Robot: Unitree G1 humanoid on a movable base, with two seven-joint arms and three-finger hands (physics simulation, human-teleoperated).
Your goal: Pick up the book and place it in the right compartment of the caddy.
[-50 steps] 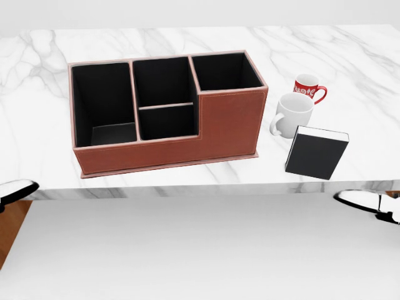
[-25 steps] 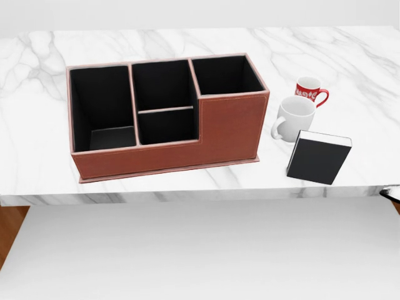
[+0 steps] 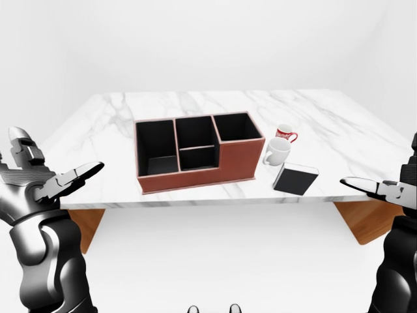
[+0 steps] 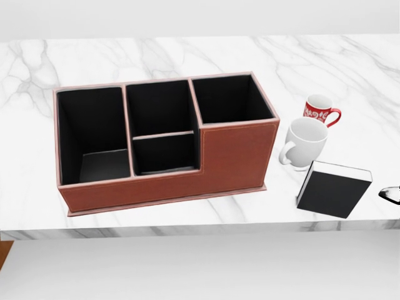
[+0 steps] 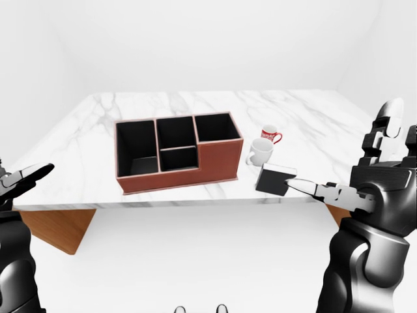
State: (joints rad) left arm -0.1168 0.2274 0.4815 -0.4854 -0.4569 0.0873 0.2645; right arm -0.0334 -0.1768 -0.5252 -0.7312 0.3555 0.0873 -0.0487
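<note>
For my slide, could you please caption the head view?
Empty caddy on marble table; black book beside two mugs.

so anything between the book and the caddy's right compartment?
Nothing directly. The book lies at the table's near edge; the white mug and red mug sit just above it in the head view, right of the caddy. Right compartment looks empty.

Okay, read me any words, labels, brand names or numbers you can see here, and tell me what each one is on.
Red mug: a white pattern or lettering runs across its side, too small and blurred to read.
White mug: no text.
Black book: plain cover, no title visible.
Brown caddy: no label or brand showing.
Marble table: only veining, no signs.
So nothing here can be quoted as readable text.
</note>
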